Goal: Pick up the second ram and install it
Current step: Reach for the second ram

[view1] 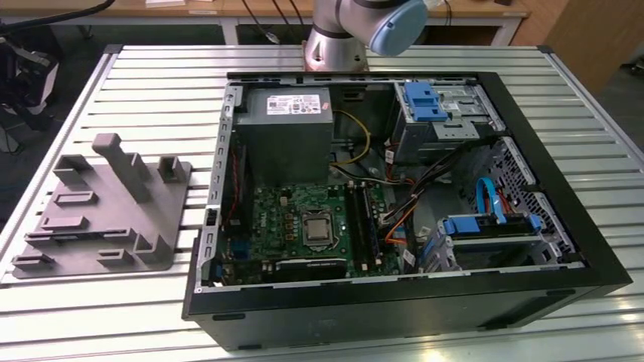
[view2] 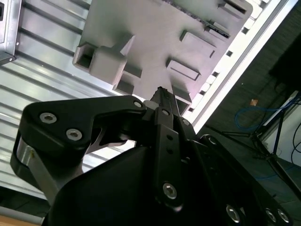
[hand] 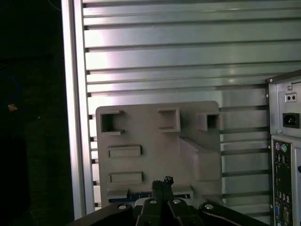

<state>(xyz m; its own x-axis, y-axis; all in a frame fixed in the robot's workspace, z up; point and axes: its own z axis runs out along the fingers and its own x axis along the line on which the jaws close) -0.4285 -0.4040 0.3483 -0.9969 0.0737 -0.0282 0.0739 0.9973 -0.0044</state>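
In both wrist views my gripper (hand: 162, 182) (view2: 162, 94) hangs well above the grey moulded fixture tray (hand: 155, 146) (view2: 141, 33), fingers pressed together with nothing between them. A thin dark strip that looks like the second ram (hand: 134, 196) lies in a long slot at the tray's edge, right beside my fingertips in the first wrist view. It also appears as a dark strip (view2: 215, 29) in the second wrist view. In the exterior view the tray (view1: 101, 219) sits to the left of the open computer case, whose green motherboard (view1: 302, 226) carries long black slots (view1: 367, 219).
The arm's base (view1: 337, 38) stands behind the case (view1: 403, 317) on the slatted metal table (view1: 151, 98). Inside the case are a power supply (view1: 286, 121), blue drive brackets (view1: 423, 98) and loose cables. The case's rear panel (hand: 284, 150) borders the tray.
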